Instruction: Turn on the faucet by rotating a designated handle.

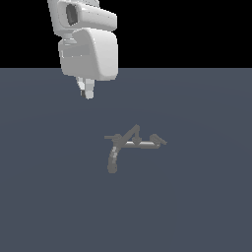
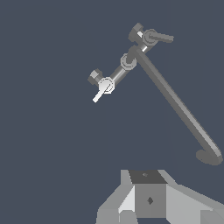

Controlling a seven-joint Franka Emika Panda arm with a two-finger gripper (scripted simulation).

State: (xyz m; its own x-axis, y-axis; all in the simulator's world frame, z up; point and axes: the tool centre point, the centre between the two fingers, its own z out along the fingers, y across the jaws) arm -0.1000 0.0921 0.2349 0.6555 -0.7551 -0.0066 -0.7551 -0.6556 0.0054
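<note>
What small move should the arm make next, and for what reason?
Probably lower the end effector toward the faucet, aiming at the handle. In the exterior view the end effector hangs above the faucet and toward that view's left, well apart from it and touching nothing. Whether its fingers are open cannot be told.

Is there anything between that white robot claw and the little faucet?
Nothing: in the exterior view only bare grey floor shows between the gripper and the faucet. The wrist view shows the same.
</note>
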